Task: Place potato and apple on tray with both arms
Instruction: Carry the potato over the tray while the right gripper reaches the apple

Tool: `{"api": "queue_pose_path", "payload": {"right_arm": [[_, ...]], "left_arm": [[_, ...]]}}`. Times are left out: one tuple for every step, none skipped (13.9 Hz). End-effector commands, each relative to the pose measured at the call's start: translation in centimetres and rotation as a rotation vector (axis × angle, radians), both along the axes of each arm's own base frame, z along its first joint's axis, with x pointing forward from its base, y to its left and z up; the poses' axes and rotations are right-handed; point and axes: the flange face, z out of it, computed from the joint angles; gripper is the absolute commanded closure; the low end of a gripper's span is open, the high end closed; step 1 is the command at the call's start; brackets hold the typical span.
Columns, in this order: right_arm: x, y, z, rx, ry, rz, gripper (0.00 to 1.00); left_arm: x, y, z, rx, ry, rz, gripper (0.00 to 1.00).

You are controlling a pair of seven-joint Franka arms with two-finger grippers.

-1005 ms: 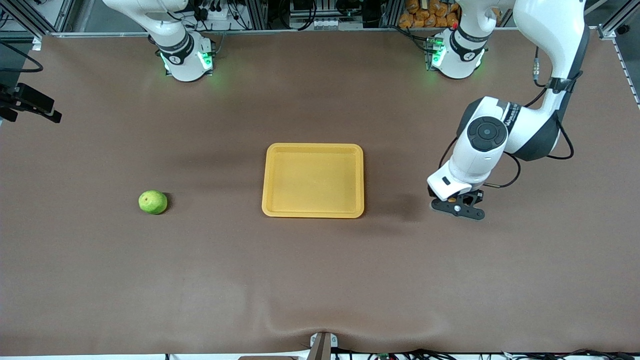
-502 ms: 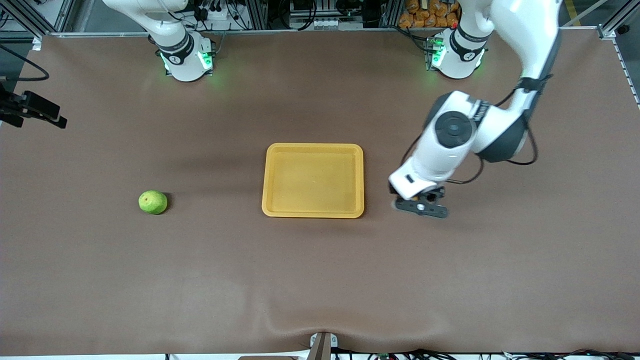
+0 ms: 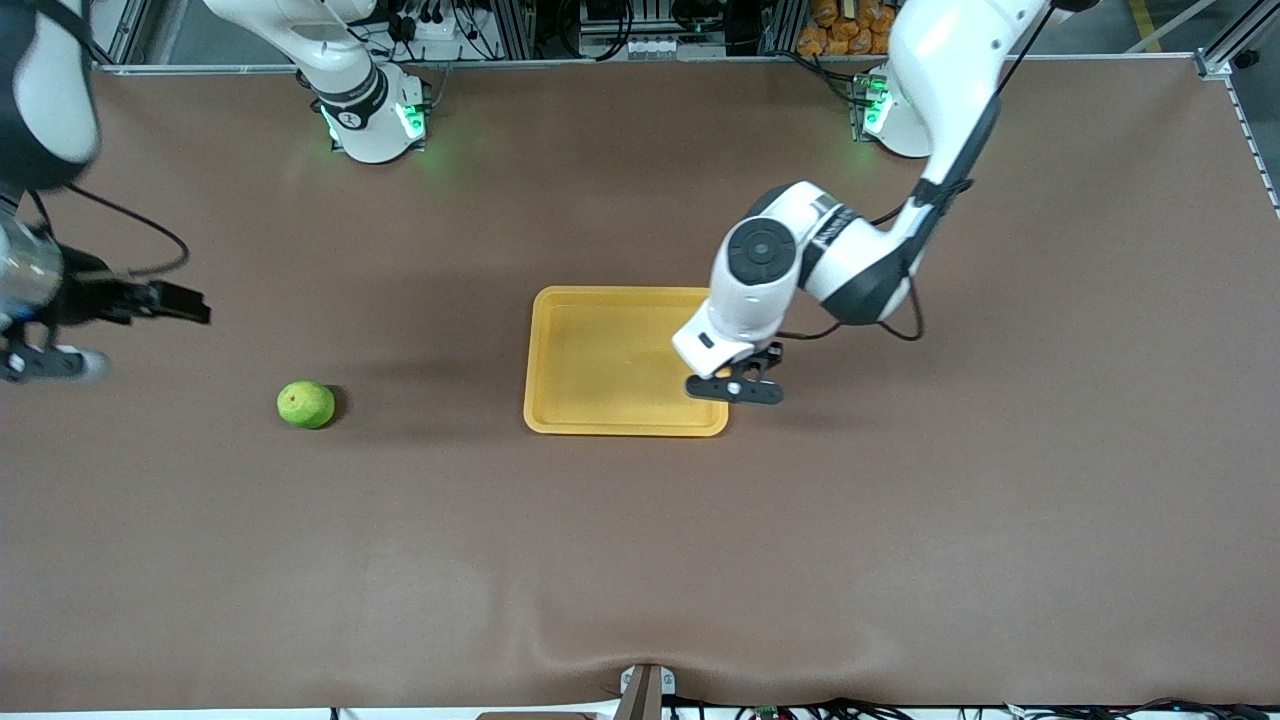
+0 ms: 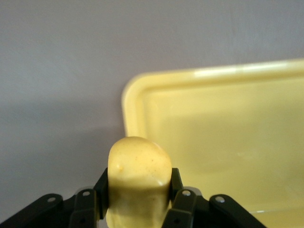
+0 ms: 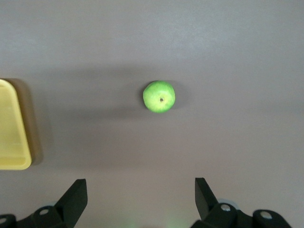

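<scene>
a: where's the potato [image 4: 139,171]?

b: pinched between the fingers of the left gripper [image 3: 735,385], up in the air. that gripper hangs over the rim of the yellow tray [image 3: 560,345], at the corner of the tray that faces the left arm's end of the table and the front-camera edge.

a: so which way to the drop spot?

b: the tray's open floor lies toward the right arm's end from the claw. in the left wrist view the tray's rounded corner sits just under the potato, so i judge a short carry inward comes before letting go; released here it could land on the rim and roll off.

a: and the apple [image 3: 306,404]?

b: on the tabletop, well apart from the tray, toward the right arm's end. the right gripper [image 5: 137,199] is up over that end, fingers spread wide and empty. in the right wrist view the apple lies ahead of the open fingers, about centred between them. the right arm is plainly the nearer one for it.
</scene>
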Motion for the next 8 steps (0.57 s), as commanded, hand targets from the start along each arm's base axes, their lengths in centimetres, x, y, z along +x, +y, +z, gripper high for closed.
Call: {"api": "queue_pose_path", "payload": {"right_arm": [[1.6, -0.7, -4.6, -0.02, 0.034, -0.003, 0.0], [1.8, -0.9, -7.4, -0.015, 0.042, -0.004, 0.0], [1.3, -0.9, -10.0, -0.014, 0.048, -0.003, 0.0], [0.5, -0.9, -12.4, -0.014, 0.056, -0.003, 0.0], [0.2, -1.2, -13.9, -0.014, 0.038, -0.005, 0.0], [0.2, -2.0, -14.8, -0.012, 0.018, -0.013, 0.0], [0.0, -1.9, -15.5, -0.011, 0.011, -0.004, 0.0], [-0.1, -1.3, -16.4, -0.012, -0.007, 0.005, 0.0]], "left_arm": [[-0.7, -3.0, -2.4, 0.051, -0.013, 0.015, 1.0], [-1.2, -3.6, -3.0, 0.075, -0.033, 0.019, 1.0], [-1.8, -4.2, -3.9, 0.091, -0.037, 0.022, 1.0], [-2.2, -4.5, -4.7, 0.104, -0.036, 0.02, 1.0], [-2.3, -4.5, -5.4, 0.114, -0.034, 0.018, 1.0], [-2.5, -4.5, -6.1, 0.122, -0.029, 0.012, 1.0], [-2.6, -4.5, -6.3, 0.128, -0.032, 0.005, 1.0], [-2.6, -4.4, -6.9, 0.136, -0.03, 0.0, 1.0]]}}
